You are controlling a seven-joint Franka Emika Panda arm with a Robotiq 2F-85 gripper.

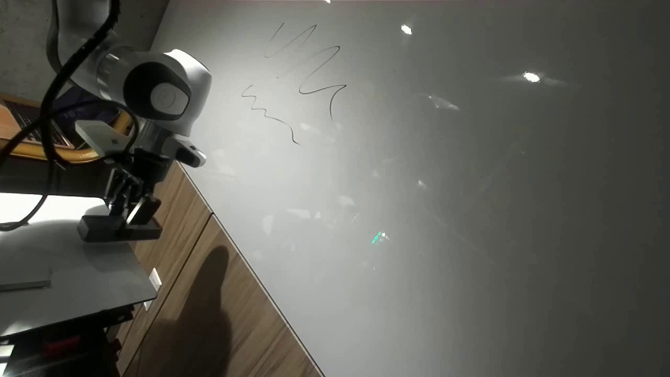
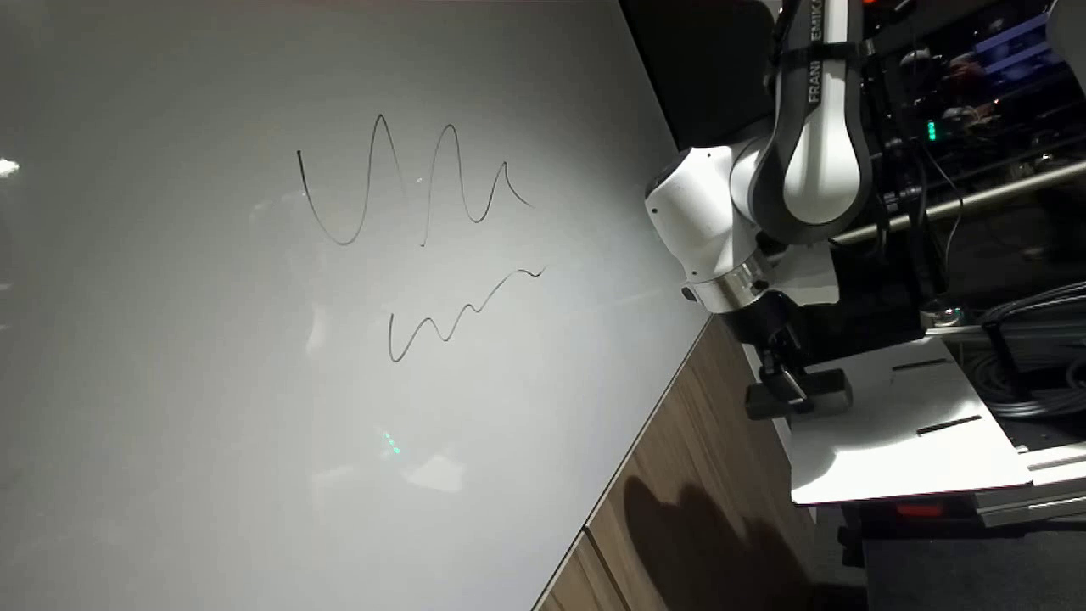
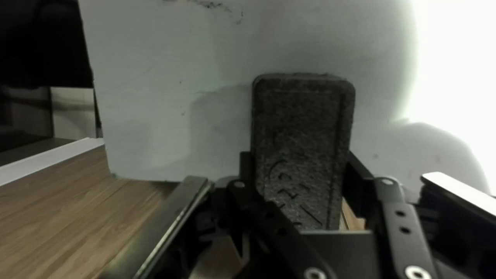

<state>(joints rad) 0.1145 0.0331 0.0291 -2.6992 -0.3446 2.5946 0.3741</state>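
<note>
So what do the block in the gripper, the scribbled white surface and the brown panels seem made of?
Dark block: probably felt or foam, matte; its face looks fuzzy. White surface: glossy, perhaps glass or coated board, since it reflects bright lights. Brown panels: wood or wood-look laminate, dull-finished, judging by the grain; unclear which.

We take this for a robotics lab, perhaps one set in an office building; we cannot be sure. What tells us is the jointed robot arm (image 2: 704, 212), with its maker's name (image 2: 814, 81) printed along it, beside a large whiteboard (image 1: 471, 209) bearing scribbled pen lines (image 1: 319, 91). Behind the arm in an exterior view we see a metal rail (image 2: 1001, 194), a coil of cables (image 2: 1039, 407) and a small green light (image 2: 932, 130). An open laptop (image 1: 26, 118) lies near the arm. Wood-grain panels (image 1: 261, 314) along the whiteboard's edge look more like office fittings, and a patch of grey surface (image 1: 23, 47) resembles concrete.
</note>
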